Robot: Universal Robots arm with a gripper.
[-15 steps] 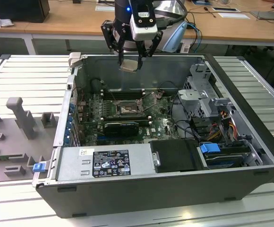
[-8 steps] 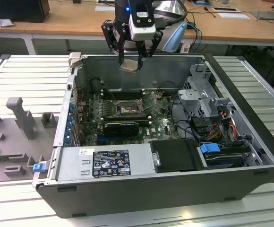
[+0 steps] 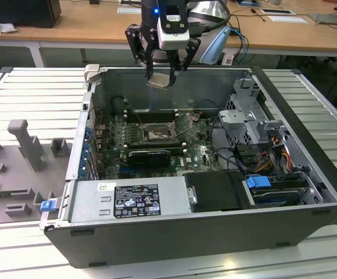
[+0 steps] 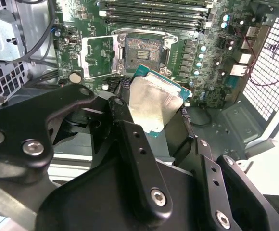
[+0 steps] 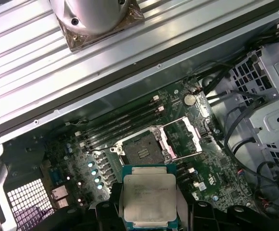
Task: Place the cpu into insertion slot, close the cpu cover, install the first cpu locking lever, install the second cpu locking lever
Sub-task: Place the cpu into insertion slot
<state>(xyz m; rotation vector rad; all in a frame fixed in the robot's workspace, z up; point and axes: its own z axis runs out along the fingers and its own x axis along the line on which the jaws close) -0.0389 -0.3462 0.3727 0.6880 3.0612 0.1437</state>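
Step in hand: carrying the cpu (image 5: 149, 196) to the insertion slot (image 5: 140, 148); chip not yet seated.

Judgement on doing it well: in both wrist views the chip's edges looked turned relative to the socket's rim, so its sides would need squaring to the rim before any descent. It should go down level and be let go without pressing, since the dark pin field would likely bend under a skewed or dragged chip. The cpu cover (image 5: 185, 137) stood swung open just beside the slot, toward the drive cage side. The approach should keep clear of that frame and of the memory slots (image 5: 122, 126) on the slot's other side.

Tool: the gripper (image 5: 149, 208) was closed to chip width. One finger sat against each of two opposite edges, pinching the cpu with its silvery top facing the first wrist camera. Nothing else touched the fingers.

Position: in the exterior view the gripper (image 3: 160, 74) hung over the far wall of the computer case (image 3: 308, 116). The chip was well above the motherboard (image 3: 200, 152), and the slot lay lower down, nearer the camera.
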